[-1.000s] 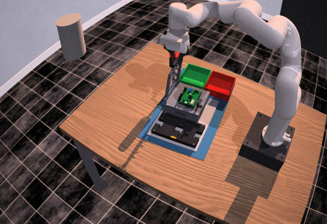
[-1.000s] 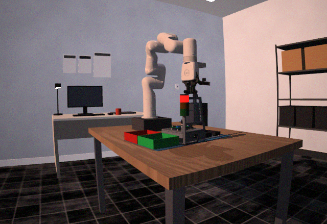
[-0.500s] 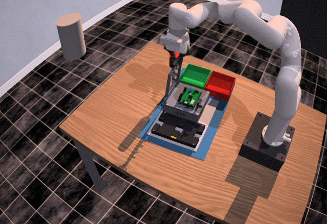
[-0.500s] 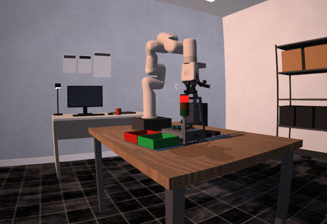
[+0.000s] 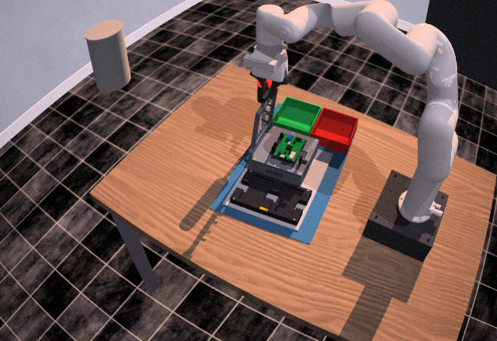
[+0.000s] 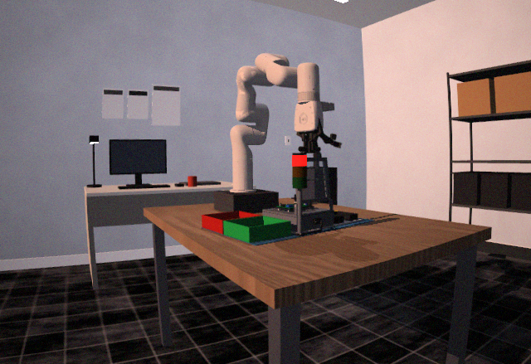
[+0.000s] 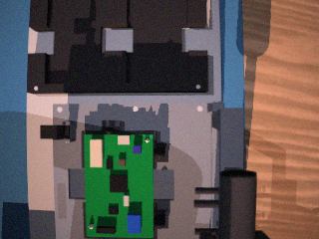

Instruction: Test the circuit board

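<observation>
The green circuit board lies flat, component side up, in the grey tester. Its white connector is at the end nearer the tray. The tester's lid stands open and upright. The signal light glows red on its post. My gripper hangs just above the lid's top edge, beside the light, with its fingers spread open and nothing between them. The fingers do not show in the wrist view.
The green bin and the red bin stand side by side behind the tester. The black tray lies in front of it on the blue mat. The arm's base is at the right.
</observation>
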